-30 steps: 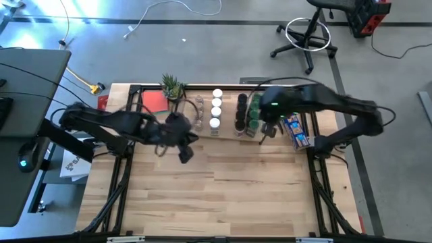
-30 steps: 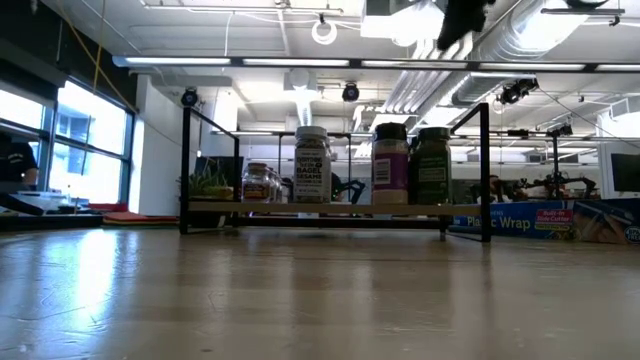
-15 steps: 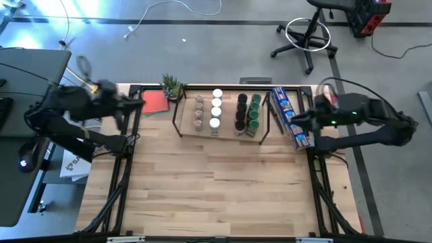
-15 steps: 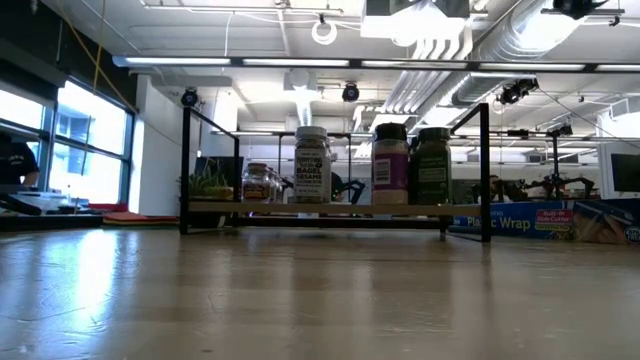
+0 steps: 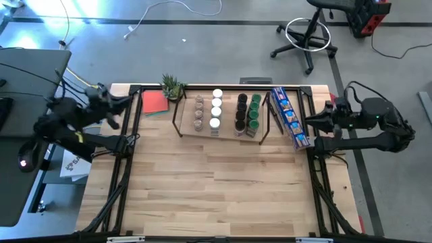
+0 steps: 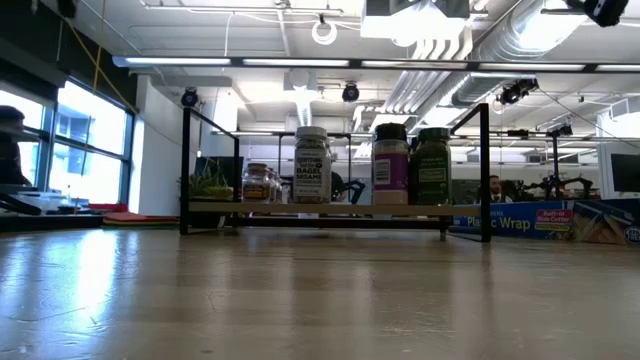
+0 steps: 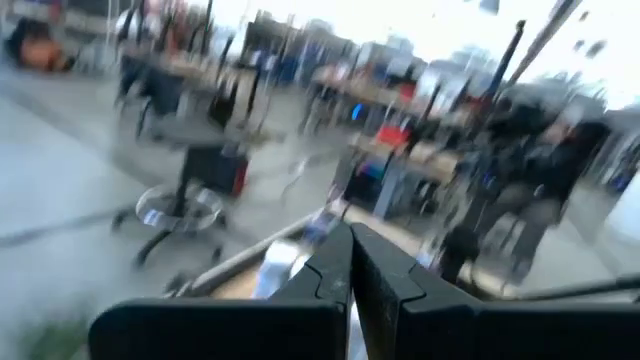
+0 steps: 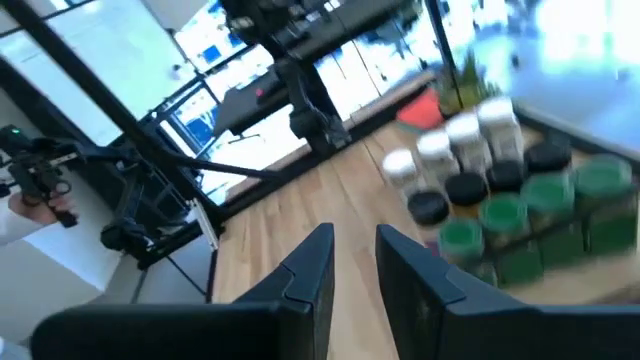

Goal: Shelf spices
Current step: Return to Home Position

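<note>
We hold both arms folded at our sides.
Left tool (image 7: 348,232) has its fingers pressed together; right tool (image 8: 355,236) points inward, fingers slightly parted.

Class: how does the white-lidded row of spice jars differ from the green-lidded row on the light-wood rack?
The white-lidded row sits second from left; the green-lidded row is rightmost, beside the long blue box. Front labels: white-lidded pale, green-lidded dark. Both stand upright on the rack.
</note>
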